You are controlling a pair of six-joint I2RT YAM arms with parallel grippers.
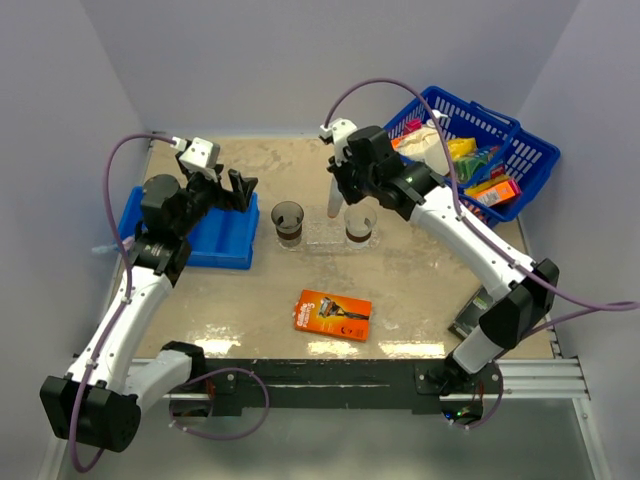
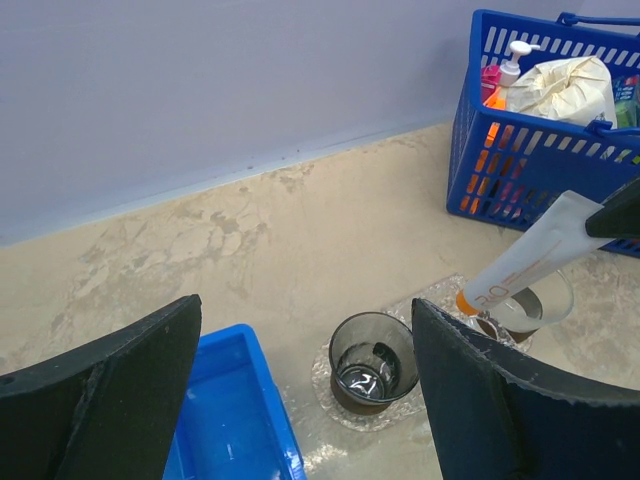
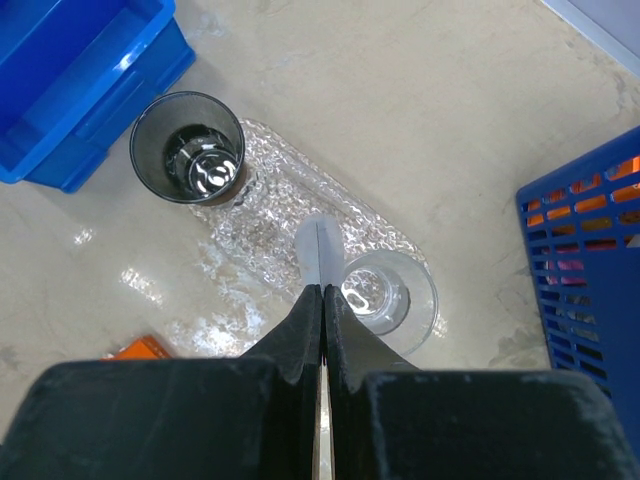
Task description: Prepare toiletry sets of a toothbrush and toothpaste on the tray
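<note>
The toothpaste tube (image 2: 530, 262) hangs cap-down and tilted in the right gripper (image 3: 322, 292), whose jaws are pinched fully together on the tube's flat upper end. Its orange-ringed cap hangs in the air over the tray, left of the paler cup (image 3: 385, 295) and clear of its rim. The tube looks light and soft-walled, of smooth white plastic that would dent, and might slip, if squeezed on its belly. The stiff crimped tail, where it is held, seems the safest place to grip. The cup looks light enough to tip if nudged.

Nearest the arms lies an orange razor pack (image 1: 333, 314), flat and glossy, on the mottled beige table (image 1: 420, 290). Beyond it is the tray (image 3: 270, 235), clear pebbled plastic, with the paler cup at its right end and a smoky, round translucent cup (image 3: 188, 148) at its left end. To the left, the left gripper (image 2: 307, 305) hovers over the opaque blue bin (image 2: 220, 420), its jaws spread wide and empty. Farthest back on the right stands the blue lattice basket (image 1: 520, 150), filled with assorted packs.
</note>
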